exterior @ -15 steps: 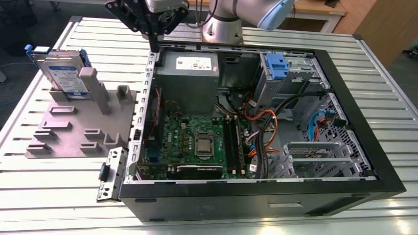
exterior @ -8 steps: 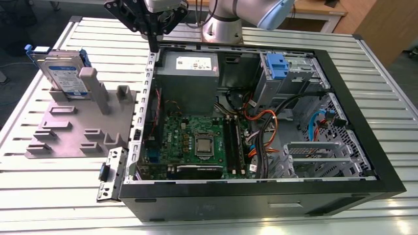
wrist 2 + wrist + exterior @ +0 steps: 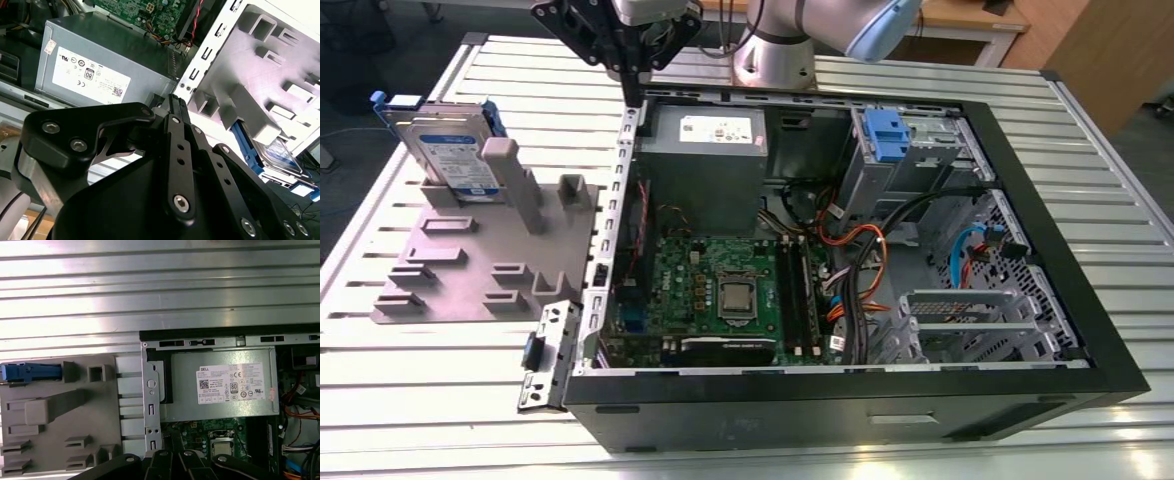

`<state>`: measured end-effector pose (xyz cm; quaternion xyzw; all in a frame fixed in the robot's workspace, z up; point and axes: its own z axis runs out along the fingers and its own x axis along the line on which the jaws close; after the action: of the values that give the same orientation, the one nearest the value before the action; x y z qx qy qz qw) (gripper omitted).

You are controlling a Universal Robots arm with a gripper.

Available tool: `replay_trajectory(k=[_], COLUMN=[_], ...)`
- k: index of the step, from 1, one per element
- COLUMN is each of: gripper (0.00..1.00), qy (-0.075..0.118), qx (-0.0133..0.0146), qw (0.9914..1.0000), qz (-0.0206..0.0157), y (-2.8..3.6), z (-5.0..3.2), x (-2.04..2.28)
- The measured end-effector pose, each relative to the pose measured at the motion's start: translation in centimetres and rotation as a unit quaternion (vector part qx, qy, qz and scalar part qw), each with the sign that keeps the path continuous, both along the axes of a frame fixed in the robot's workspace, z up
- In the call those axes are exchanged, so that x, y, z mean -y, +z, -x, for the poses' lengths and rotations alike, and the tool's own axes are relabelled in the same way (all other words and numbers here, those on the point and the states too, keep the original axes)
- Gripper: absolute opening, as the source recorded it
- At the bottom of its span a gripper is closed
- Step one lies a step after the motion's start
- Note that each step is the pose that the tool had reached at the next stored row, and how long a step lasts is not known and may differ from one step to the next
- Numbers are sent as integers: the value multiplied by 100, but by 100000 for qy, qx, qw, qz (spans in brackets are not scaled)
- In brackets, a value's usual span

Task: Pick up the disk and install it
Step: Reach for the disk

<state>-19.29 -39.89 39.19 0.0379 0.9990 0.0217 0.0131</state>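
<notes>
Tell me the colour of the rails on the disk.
Blue rails on the silver disk; exterior view shows it best.

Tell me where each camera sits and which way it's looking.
Exterior view: above, off the arm, looking down into the case; arm and gripper show.
First wrist view: on the arm, straight down at fixture and power supply; gripper shows.
Second wrist view: on the arm, slanting past the gripper.
All share disk, fixture, power supply.

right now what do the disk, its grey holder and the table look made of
The disk: silvery metal body, glossy paper-like label, blue rails probably plastic. The grey holder: matte, uniformly coloured, likely moulded or printed plastic. The table: ribbed slats with bright sheen, probably aluminium.
</notes>
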Motion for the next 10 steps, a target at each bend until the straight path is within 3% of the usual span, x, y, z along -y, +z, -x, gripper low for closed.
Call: replay_trajectory(k=[10], gripper=[11], qy=[5], qx=[-2], qw=[100000], qz=[3], y=[-1], z=[43], x=[0])
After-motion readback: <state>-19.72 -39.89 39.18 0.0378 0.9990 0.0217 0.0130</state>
